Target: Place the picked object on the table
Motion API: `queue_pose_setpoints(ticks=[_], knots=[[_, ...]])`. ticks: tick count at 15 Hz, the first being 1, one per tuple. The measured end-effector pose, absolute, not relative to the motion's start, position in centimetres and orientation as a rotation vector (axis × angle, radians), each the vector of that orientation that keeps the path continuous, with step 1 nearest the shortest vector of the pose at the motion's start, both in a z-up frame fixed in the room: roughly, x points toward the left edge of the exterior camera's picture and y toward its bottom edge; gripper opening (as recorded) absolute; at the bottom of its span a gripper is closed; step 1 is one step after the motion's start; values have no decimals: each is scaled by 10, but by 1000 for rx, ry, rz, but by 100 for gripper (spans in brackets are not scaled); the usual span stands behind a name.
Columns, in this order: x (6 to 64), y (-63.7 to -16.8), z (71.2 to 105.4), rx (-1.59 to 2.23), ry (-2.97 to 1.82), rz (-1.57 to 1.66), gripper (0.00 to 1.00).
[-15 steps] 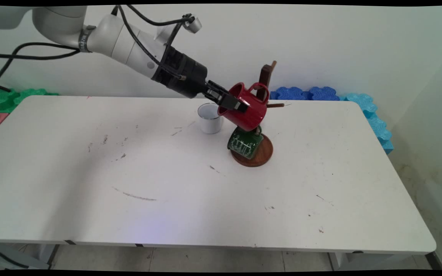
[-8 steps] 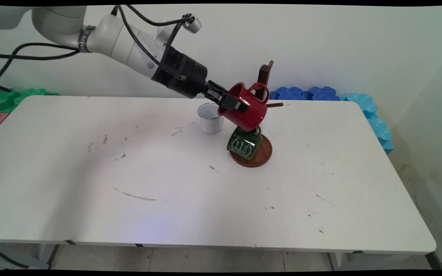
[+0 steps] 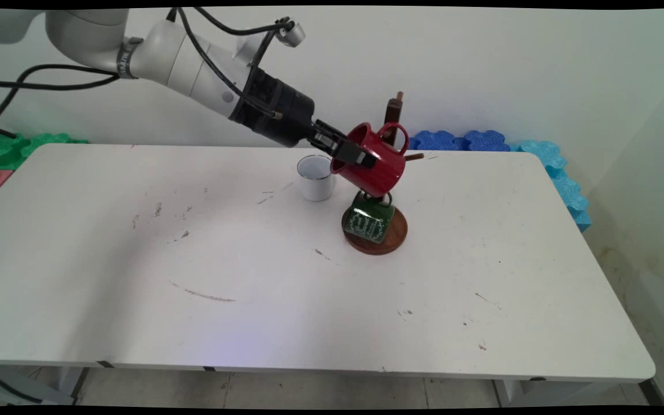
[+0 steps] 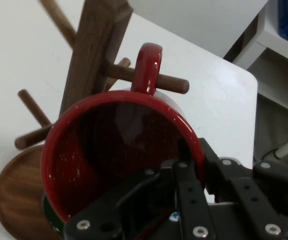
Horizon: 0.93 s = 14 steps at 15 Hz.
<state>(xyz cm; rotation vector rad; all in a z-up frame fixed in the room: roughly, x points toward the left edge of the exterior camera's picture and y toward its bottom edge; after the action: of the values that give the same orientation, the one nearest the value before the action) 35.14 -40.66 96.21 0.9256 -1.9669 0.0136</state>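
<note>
Main view. Gripper: jaws clamped on the rim of a red mug, one finger inside, one outside; mug tilted, mouth toward 9 o'clock, handle at 1 o'clock against the post of a wooden mug tree. Green mug: below the red one, at its 6 o'clock, over the tree's round base. White mug: upright on the table, at 9 o'clock of the red mug, close beside it. Blue foam blocks: past the table's far edge, at 2 o'clock. Green foam blocks: off the far left corner.

Hand view. Red mug fills the centre; its handle loops over a peg of the mug tree; jaws grip the rim at 5 o'clock
</note>
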Motion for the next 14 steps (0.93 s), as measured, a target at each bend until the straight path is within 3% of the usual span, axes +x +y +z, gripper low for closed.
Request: queue_pose_setpoints(ticks=[14], knots=[[346, -391, 971, 930, -1956, -6, 0]])
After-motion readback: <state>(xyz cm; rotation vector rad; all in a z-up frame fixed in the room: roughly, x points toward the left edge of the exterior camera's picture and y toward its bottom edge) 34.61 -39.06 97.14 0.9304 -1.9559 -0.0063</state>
